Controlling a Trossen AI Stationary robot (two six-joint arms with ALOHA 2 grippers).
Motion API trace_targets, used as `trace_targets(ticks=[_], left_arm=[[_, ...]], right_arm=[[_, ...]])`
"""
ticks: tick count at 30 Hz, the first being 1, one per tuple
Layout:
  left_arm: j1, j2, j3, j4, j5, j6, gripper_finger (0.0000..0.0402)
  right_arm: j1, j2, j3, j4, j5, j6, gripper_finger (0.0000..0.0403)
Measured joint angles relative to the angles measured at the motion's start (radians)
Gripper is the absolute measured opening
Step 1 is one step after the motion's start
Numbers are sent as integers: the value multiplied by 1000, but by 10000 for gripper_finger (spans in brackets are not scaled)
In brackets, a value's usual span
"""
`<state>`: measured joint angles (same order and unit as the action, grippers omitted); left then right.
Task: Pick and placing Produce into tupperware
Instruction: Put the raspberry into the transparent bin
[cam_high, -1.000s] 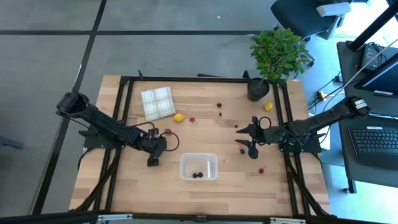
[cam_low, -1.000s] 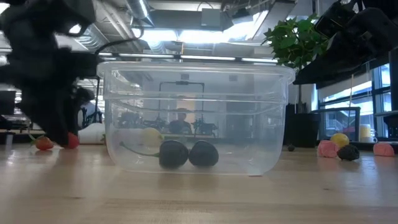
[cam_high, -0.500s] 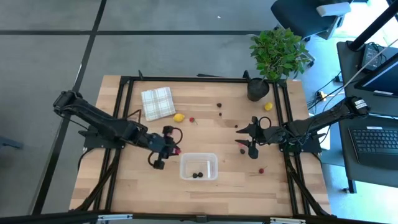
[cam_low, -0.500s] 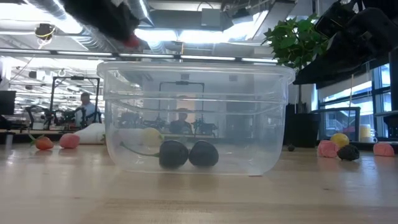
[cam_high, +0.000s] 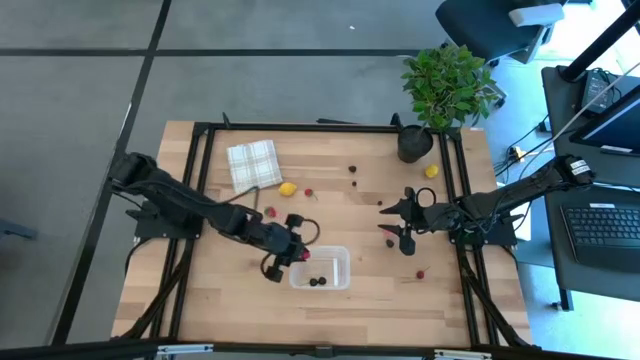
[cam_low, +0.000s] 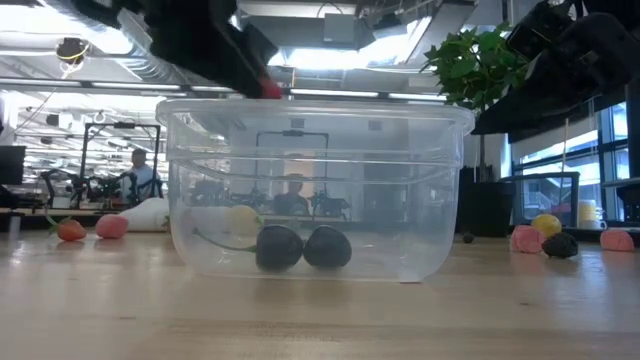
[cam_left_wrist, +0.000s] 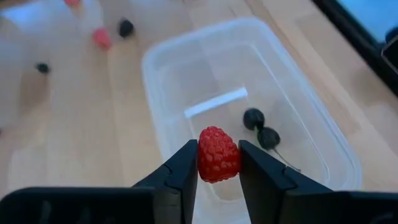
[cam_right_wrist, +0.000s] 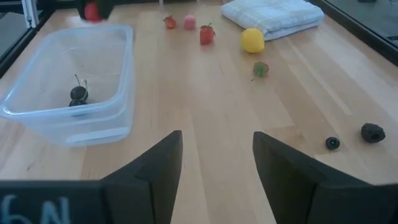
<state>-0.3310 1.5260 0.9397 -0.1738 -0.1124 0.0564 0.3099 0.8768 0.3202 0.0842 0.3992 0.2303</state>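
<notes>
The clear tub (cam_high: 320, 268) sits near the table's near edge, two dark cherries (cam_left_wrist: 261, 127) on its floor. My left gripper (cam_left_wrist: 217, 168) hovers over the tub's left rim (cam_high: 296, 262), shut on a red raspberry (cam_left_wrist: 218, 154). Loose produce lies around: a lemon (cam_high: 288, 188), red pieces (cam_high: 268, 212), dark berries (cam_high: 353, 171), a yellow piece (cam_high: 431, 171) and a red one (cam_high: 420, 273). My right gripper (cam_high: 395, 224) waits open over the right side, above a dark piece (cam_high: 389, 241). My left gripper pinches the raspberry (cam_left_wrist: 218, 155) between its two fingers (cam_left_wrist: 186, 171), one on each side of the berry. The fingers come from above, slanting toward the tub. The berry is lifted clear, above the tub's left rim.
A white-green checked cloth (cam_high: 253, 165) lies at the far left. A potted plant (cam_high: 440, 95) stands at the far right corner. Black frame rails (cam_high: 200, 180) run along the table's sides. Bare wood lies between the tub and the right gripper.
My left gripper has risen from the table with the red raspberry and travelled right and toward the near edge, from beside the loose red pieces to the tub's left rim. The right arm has kept still.
</notes>
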Motion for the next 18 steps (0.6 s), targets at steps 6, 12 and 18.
trace_targets(ticks=[6, 12, 18], left_arm=[[5, 127, 122, -154, 1, 1, 83], [5, 207, 177, -192, 52, 1, 96], [4, 255, 178, -204, 78, -8, 90]], right_arm=[[0, 0, 0, 3, 0, 2, 198], [0, 0, 0, 3, 0, 1, 198], [0, 0, 0, 2, 0, 2, 198]])
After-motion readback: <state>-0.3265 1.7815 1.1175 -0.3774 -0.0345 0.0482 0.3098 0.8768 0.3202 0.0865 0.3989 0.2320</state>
